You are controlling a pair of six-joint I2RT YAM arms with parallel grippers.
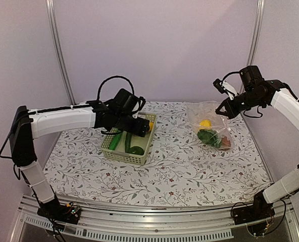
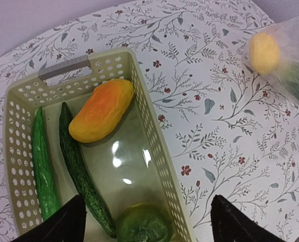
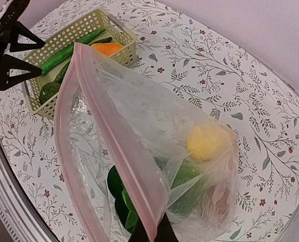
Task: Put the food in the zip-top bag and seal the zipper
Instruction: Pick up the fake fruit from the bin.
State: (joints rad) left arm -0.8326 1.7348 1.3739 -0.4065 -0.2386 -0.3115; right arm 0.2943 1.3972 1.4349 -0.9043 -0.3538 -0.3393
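Floral tabletop [image 1: 179, 166] holds a lattice basket [image 2: 157, 146] beneath the released left gripper [image 2: 147, 224]; the right gripper [image 3: 150, 233] apparently grasps the zip-top bag [image 3: 154, 116] by its zipper [image 3: 120, 146].

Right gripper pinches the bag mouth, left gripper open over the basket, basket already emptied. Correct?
Not emptied: the left wrist view shows the basket holding an orange-yellow piece, two green cucumbers and a round green piece. The rest stands: right gripper pinches the zip-top bag at its mouth, left gripper open over the basket.
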